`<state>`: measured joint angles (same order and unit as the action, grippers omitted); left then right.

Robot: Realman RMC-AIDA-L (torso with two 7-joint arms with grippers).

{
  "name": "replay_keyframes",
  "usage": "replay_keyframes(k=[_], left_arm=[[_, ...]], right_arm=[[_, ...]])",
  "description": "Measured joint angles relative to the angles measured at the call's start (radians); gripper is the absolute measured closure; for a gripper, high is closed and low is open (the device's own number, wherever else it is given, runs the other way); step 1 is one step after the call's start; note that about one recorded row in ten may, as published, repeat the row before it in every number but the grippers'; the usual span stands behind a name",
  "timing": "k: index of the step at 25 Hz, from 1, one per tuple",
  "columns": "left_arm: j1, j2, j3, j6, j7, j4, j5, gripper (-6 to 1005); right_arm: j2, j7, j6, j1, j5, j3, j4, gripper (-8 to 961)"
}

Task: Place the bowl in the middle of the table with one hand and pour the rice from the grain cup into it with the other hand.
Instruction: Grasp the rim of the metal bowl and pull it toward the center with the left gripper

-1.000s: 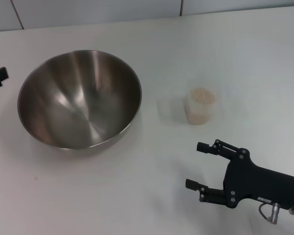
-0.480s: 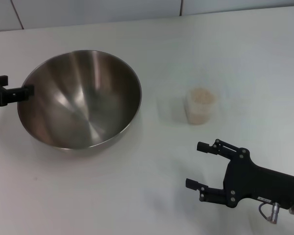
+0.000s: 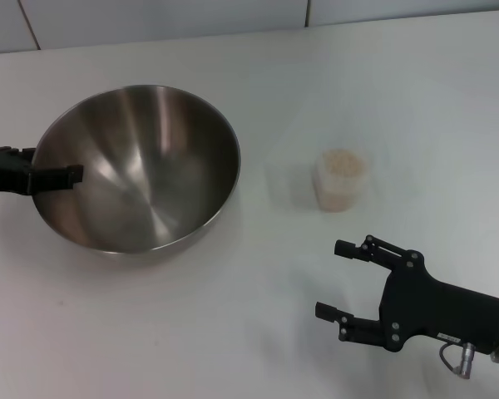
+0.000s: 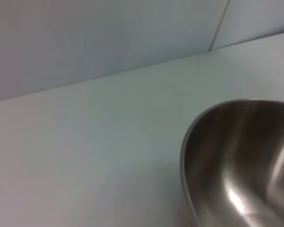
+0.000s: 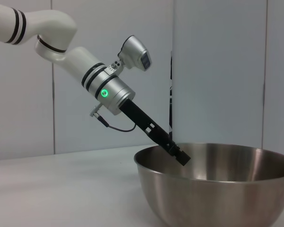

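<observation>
The large steel bowl [image 3: 154,158] stands on the white table [image 3: 191,332], left of centre. It also shows in the left wrist view [image 4: 241,165] and in the right wrist view [image 5: 217,189]. My left gripper [image 3: 71,174] comes in from the left and reaches over the bowl's left rim; the right wrist view shows it [image 5: 181,157] dipping inside the rim. The clear grain cup [image 3: 341,181] stands upright right of the bowl, filled with rice [image 3: 343,161]. My right gripper [image 3: 331,280] is open and empty, low over the table in front of the cup and apart from it.
A tiled wall runs along the table's far edge [image 3: 308,25]. Bare tabletop lies between the bowl and the cup and along the front.
My left gripper has moved right from the table's left edge, over the bowl's left rim. The bowl, cup and right arm have not moved.
</observation>
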<state>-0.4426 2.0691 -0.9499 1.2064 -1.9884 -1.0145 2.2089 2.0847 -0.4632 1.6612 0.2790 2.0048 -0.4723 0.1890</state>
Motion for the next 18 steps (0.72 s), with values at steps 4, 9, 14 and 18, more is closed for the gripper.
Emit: replay_keyframes(k=[4,9,14,18], left_arm=[[-0.009,-0.004,0.000,0.005,-0.014,0.004,0.002,258],[-0.043,-0.008,0.006,0.012,-0.045,0.025,0.070,281],[-0.067,-0.006,0.003,0.020,-0.085,0.020,0.117,401],[-0.070,-0.006,0.006,0.038,-0.087,0.014,0.115,562]], right_arm=[[0.000,0.000,0.000,0.000,0.000,0.001,0.001,139],[0.000,0.000,0.003,0.000,0.000,0.001,0.001,139],[0.000,0.000,0.008,0.003,-0.002,0.001,0.001,138],[0.000,0.000,0.009,0.005,-0.002,0.001,-0.001,137]])
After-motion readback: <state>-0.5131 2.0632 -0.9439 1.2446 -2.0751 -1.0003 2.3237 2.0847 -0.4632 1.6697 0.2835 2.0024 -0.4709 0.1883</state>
